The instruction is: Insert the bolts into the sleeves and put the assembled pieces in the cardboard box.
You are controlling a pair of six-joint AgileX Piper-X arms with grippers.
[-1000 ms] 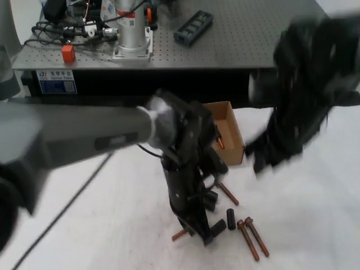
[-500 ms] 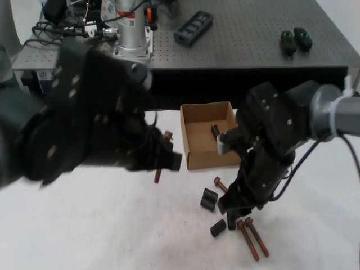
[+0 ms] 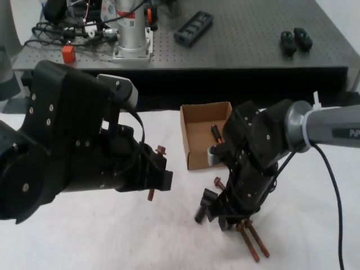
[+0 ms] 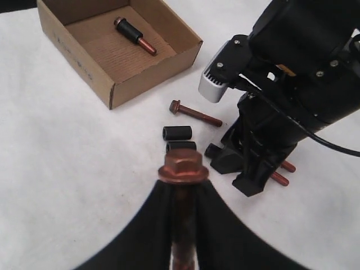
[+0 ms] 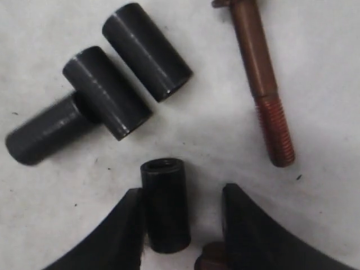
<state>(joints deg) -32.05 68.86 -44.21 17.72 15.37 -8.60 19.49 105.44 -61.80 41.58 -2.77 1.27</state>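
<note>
Your left gripper (image 4: 183, 194) hangs over the white cloth (image 3: 101, 236) at the left. Its fingers (image 4: 149, 230) are pinched on the shank of a copper bolt (image 4: 180, 167), head uppermost.

Across the back of the room runs a perforated metal bench (image 3: 236, 45). On it, from the left, you have an orange block (image 3: 68, 53), cables (image 3: 62, 28), a metal post (image 3: 133, 28), a black tray (image 3: 193, 27) and, far right, two small black parts (image 3: 295, 39).

Right of the held bolt, the cardboard box (image 4: 112, 84) sits on the cloth with one assembled piece (image 4: 135, 35) lying on its floor. A loose bolt (image 4: 196, 114) lies flat near the box's front corner.

Next comes your right gripper (image 5: 184, 191), low over the cloth with its fingers (image 5: 121, 236) spread. A sleeve (image 5: 165, 205) lies between them, just beside one finger and apart from the other. Three more sleeves (image 5: 107, 93) lie close together near it. Two further bolts (image 3: 253, 242) rest side by side on the cloth by that gripper.
</note>
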